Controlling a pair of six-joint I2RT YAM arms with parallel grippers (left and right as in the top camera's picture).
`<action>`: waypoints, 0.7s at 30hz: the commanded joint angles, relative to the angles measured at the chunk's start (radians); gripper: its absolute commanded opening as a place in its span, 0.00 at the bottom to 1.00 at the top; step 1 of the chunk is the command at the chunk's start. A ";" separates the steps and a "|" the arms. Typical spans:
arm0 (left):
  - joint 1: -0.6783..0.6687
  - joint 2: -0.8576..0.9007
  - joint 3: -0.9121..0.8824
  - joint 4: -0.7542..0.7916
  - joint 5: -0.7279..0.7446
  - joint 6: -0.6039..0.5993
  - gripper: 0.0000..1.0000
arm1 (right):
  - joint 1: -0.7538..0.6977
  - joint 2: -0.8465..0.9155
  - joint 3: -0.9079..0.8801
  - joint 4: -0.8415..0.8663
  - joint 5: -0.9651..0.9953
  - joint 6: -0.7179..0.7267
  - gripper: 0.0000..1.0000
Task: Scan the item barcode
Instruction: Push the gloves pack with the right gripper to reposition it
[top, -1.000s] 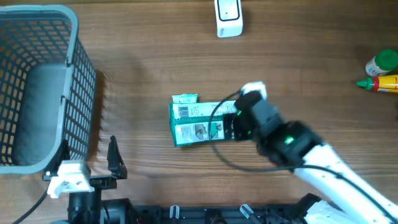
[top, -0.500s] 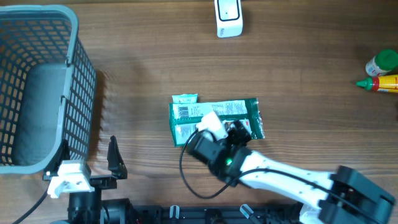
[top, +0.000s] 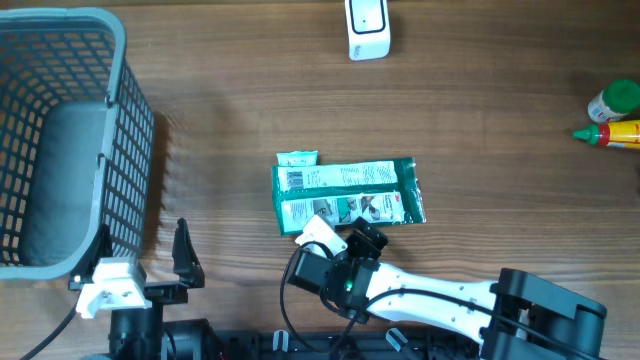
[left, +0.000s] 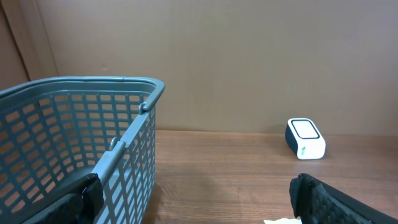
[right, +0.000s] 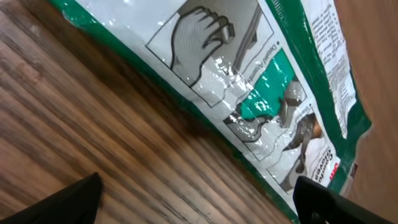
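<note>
A green and white packet (top: 345, 195) lies flat in the middle of the table, with a barcode (top: 292, 178) on its left end. A white scanner (top: 367, 27) stands at the far edge. My right gripper (top: 345, 232) hovers just in front of the packet's near edge, open and holding nothing. In the right wrist view the packet (right: 249, 81) fills the top, and the right gripper (right: 199, 208) is over bare wood. My left gripper (top: 140, 255) rests open beside the basket, at the front left. Its wrist view shows the left gripper (left: 199, 205) empty and the scanner (left: 305, 138) far off.
A grey mesh basket (top: 125, 110) takes up the left side and stands close to the left gripper. In the left wrist view the basket (left: 124, 143) rises on the left. A green-capped bottle (top: 615, 100) and a yellow bottle (top: 612, 133) lie at the right edge.
My right gripper has moved off the packet's right end to the near side of the packet, toward the table's front. The packet lies uncovered in the same place. The left arm has not moved.
</note>
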 joint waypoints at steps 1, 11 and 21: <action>0.008 -0.008 -0.003 0.003 -0.003 -0.010 1.00 | -0.037 0.101 -0.025 0.038 0.007 -0.064 1.00; 0.008 -0.008 -0.003 0.003 -0.003 -0.010 1.00 | -0.198 0.293 -0.025 0.095 0.063 -0.159 0.84; 0.008 -0.008 -0.003 0.003 -0.003 -0.010 1.00 | -0.224 0.281 -0.007 0.143 0.286 -0.195 0.04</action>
